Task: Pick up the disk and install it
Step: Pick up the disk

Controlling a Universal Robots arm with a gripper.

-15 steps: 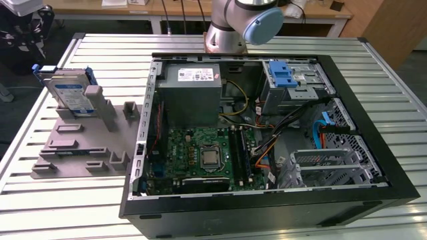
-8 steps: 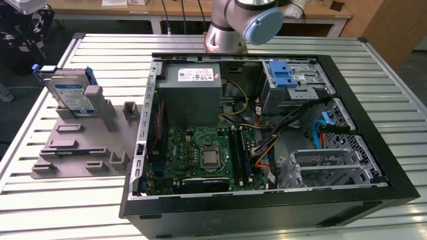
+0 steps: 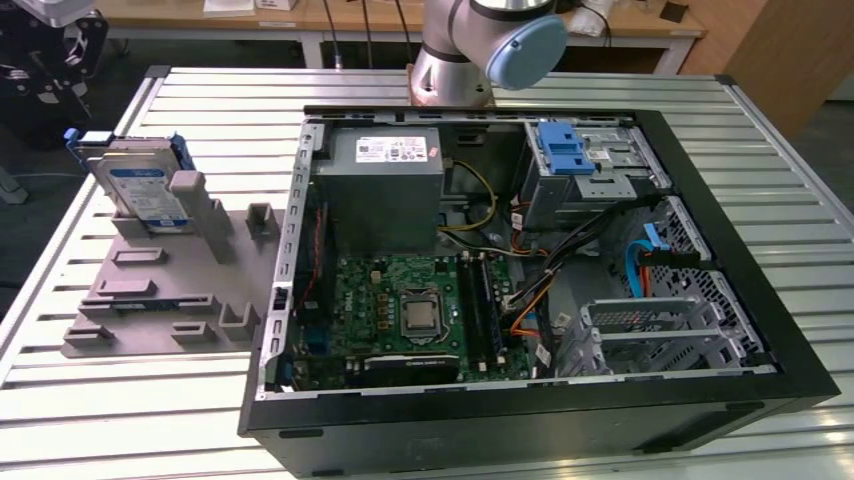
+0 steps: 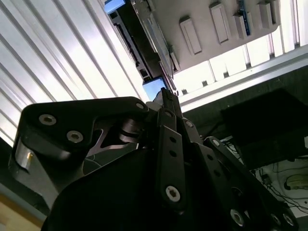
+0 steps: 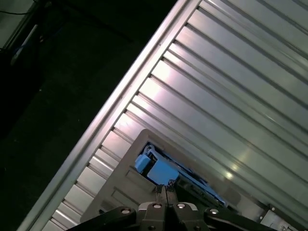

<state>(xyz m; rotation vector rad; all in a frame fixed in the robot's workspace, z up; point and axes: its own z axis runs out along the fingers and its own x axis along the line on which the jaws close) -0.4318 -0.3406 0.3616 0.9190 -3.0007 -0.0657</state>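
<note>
A slatted aluminium table (image 3: 120,410) catches bright glare. Behind it stands a wooden workbench (image 3: 360,18) on white legs, a wooden panel (image 3: 781,50) at the exterior view's right, dark floor (image 3: 20,225) around.

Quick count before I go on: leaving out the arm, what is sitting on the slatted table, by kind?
disk, standing upright in the holder: 1
grey holder plate: 1
open computer case: 1
Total: 3
</note>
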